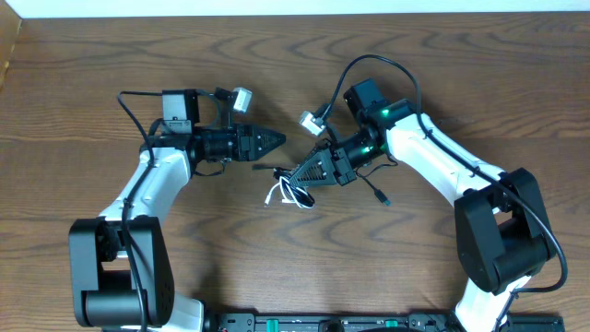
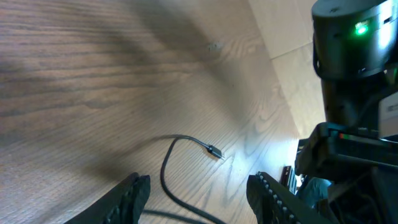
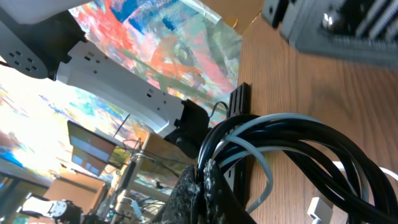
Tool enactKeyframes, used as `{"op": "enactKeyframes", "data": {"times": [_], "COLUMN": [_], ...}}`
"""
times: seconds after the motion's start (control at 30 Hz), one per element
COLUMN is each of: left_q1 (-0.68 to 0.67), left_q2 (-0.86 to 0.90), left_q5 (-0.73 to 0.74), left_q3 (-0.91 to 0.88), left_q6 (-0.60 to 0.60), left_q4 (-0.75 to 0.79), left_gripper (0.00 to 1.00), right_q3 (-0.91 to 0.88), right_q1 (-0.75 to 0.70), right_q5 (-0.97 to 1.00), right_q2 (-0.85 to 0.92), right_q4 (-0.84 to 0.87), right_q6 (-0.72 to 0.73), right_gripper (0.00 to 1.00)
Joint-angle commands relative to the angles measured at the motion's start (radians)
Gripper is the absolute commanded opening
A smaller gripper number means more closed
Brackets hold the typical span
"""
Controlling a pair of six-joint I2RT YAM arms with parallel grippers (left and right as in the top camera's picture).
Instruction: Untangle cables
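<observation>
The cables hang tangled over the middle of the table [image 1: 111, 55], a small knot of black and white loops [image 1: 289, 192]. The black cable's free end runs right to a plug [image 1: 382, 198], which also shows in the left wrist view as a plug [image 2: 214, 151]. My right gripper [image 1: 297, 175] is shut on the bundle. Black strands [image 3: 298, 134] run into the pinch of that gripper [image 3: 203, 177], and a white loop [image 3: 266, 168] passes just beside it. My left gripper [image 1: 275, 140] hovers open to the upper left of the knot. In its own view this gripper [image 2: 199, 182] has black cable [image 2: 165, 177] hanging in the air by its gap, not gripped.
The right arm's dark wrist housing [image 2: 354, 68] stands close in front of the left gripper. A white plug [image 3: 317, 210] hangs in the air by the bundle. A black rail [image 1: 313, 323] runs along the table's front edge between the two arm bases.
</observation>
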Motion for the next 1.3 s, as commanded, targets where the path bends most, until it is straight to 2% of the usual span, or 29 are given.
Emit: {"op": "enactKeyframes", "data": {"times": [0.0, 0.2, 0.33, 0.43, 0.63, 0.87, 1.0, 1.07, 1.27], "left_q1": [-0.024, -0.062, -0.043, -0.018, -0.008, -0.008, -0.008, -0.008, -0.009], "left_q2": [-0.003, -0.003, -0.003, -0.003, -0.003, -0.003, -0.003, -0.003, -0.003], "left_q5": [-0.058, -0.199, -0.192, -0.129, 0.055, 0.143, 0.183, 0.187, 0.185], "left_q3": [0.001, 0.001, 0.001, 0.001, 0.001, 0.001, 0.001, 0.001, 0.0], "left_q6": [-0.005, -0.216, -0.436, -0.54, -0.622, -0.685, -0.699, -0.699, -0.687], "left_q4": [-0.003, -0.003, -0.007, -0.006, -0.002, -0.003, -0.003, -0.011, -0.065], "left_gripper": [0.55, 0.54, 0.54, 0.54, 0.54, 0.54, 0.46, 0.39, 0.36], "right_q3": [0.015, 0.016, 0.016, 0.016, 0.016, 0.016, 0.016, 0.016, 0.016], "right_q1": [-0.005, -0.014, -0.026, -0.031, -0.031, -0.031, -0.031, -0.031, -0.032], "right_q5": [-0.054, -0.054, -0.054, -0.054, -0.054, -0.054, -0.054, -0.054, -0.054], "right_q2": [-0.001, -0.001, -0.001, -0.001, -0.001, -0.001, -0.001, -0.001, -0.001], "right_q4": [0.021, 0.134, 0.273, 0.34, 0.4, 0.407, 0.408, 0.411, 0.419], "right_q6": [-0.007, 0.058, 0.175, 0.23, 0.263, 0.271, 0.27, 0.27, 0.27], "right_gripper": [0.01, 0.01, 0.01, 0.01, 0.01, 0.01, 0.01, 0.01, 0.01]}}
